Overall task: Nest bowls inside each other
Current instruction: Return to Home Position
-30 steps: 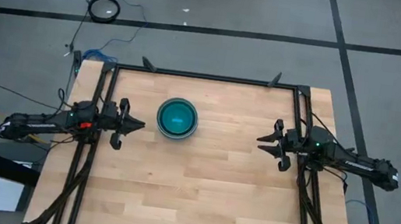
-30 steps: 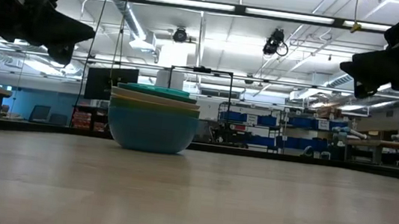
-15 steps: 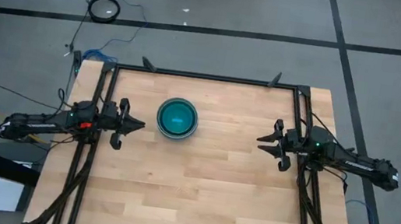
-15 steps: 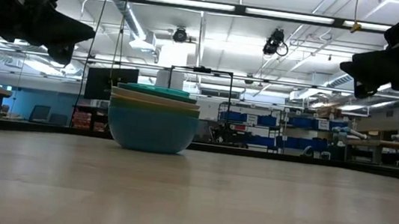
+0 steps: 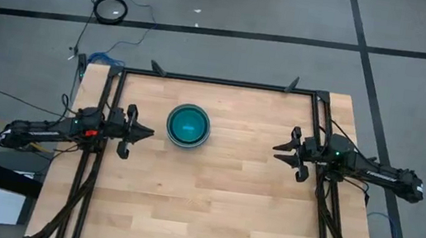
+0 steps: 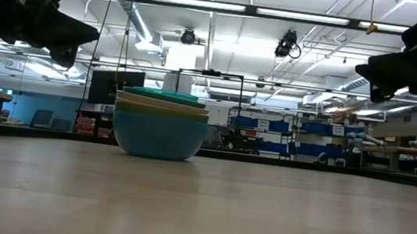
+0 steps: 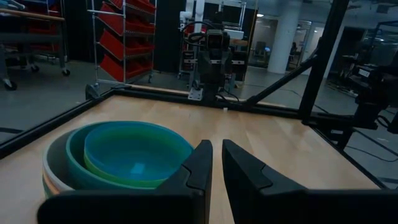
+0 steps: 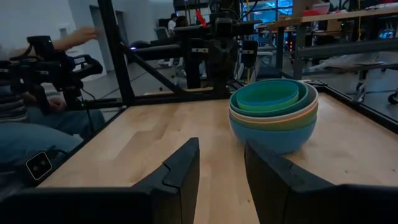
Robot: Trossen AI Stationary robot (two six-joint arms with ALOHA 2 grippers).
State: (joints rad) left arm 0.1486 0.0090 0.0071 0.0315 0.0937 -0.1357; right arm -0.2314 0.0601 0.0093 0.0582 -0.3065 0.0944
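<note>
The bowls [image 5: 188, 125] stand as one nested stack on the wooden table, left of its middle and toward the far edge. The outermost is blue and rests on its base [image 6: 157, 152]. Cream and orange rims show above it, with teal and green bowls innermost [image 8: 268, 96]. My left gripper [image 5: 149, 133] hovers level just left of the stack; it is open by a narrow gap [image 7: 216, 152] and holds nothing. My right gripper [image 5: 277, 151] hovers level at the table's right side, open [image 8: 222, 155] and pointing toward the stack.
A black frame rail [image 5: 218, 81] runs around the table's far edge and its sides. Bare wood [image 5: 210, 202] lies between the grippers and across the near half. A person's hand [image 8: 81, 34] shows beyond the table in the right wrist view.
</note>
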